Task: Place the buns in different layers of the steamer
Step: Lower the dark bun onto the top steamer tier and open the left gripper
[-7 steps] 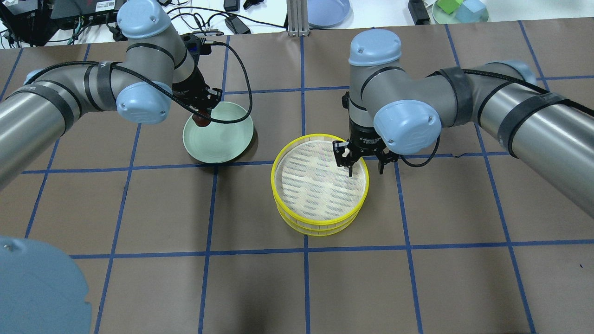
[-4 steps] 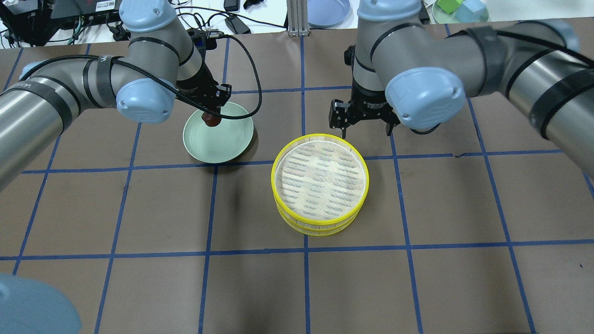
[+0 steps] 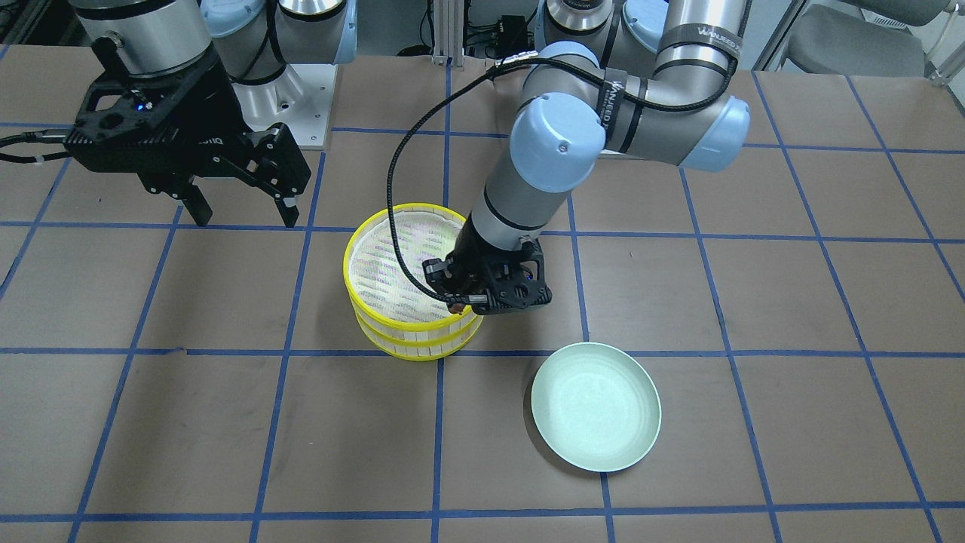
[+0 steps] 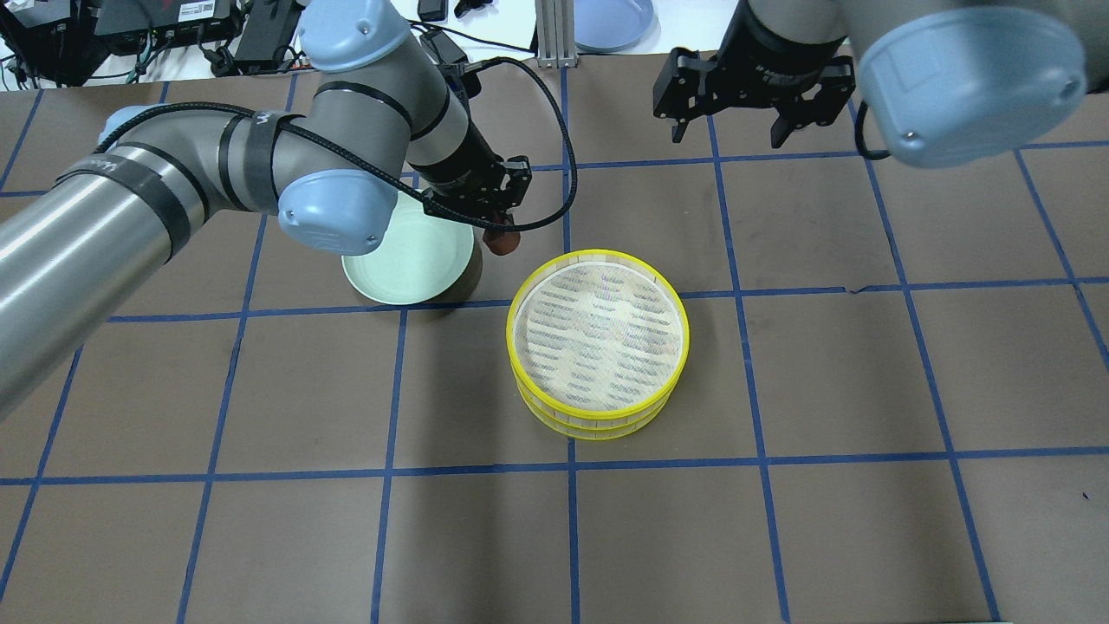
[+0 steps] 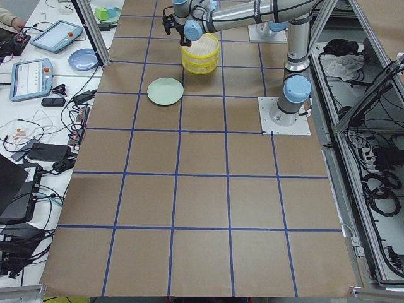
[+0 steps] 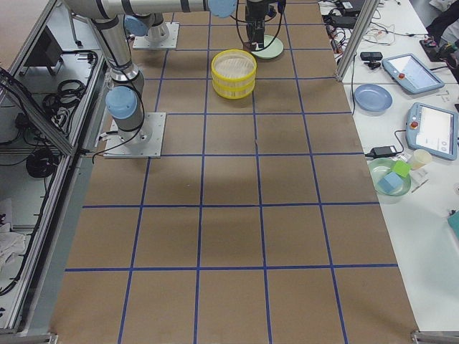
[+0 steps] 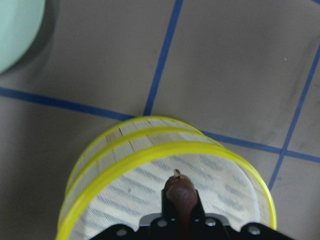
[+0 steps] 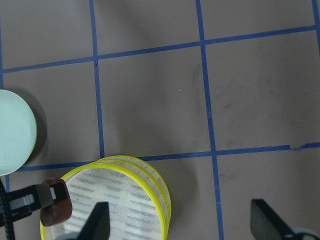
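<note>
We see the left gripper with its jaws clamped on the dark reddish-brown bun. The left wrist view shows the bun pinched between the two fingers, its tip poking out beyond them. It hangs in the air at the plate-side edge of the steamer stack. From overhead it sits between the pale green plate and the yellow rim of the upper tray. The wrist view puts it just over that rim, above the mesh floor. The upper tray sits squarely on the lower tray, and we see nothing lying on its mesh.

The right gripper is raised, well away from the stack on its far side. Its jaws are spread wide and hold nothing.

A little over half a second earlier, the left gripper held the same bun over the far edge of the plate. It has since carried it off the plate and across to the steamer. The right gripper was then just beyond the steamer's far rim, and a second ago its fingers straddled that rim. It has since drawn back and up, its jaws wider than before. The stack and plate have not shifted on the table.
</note>
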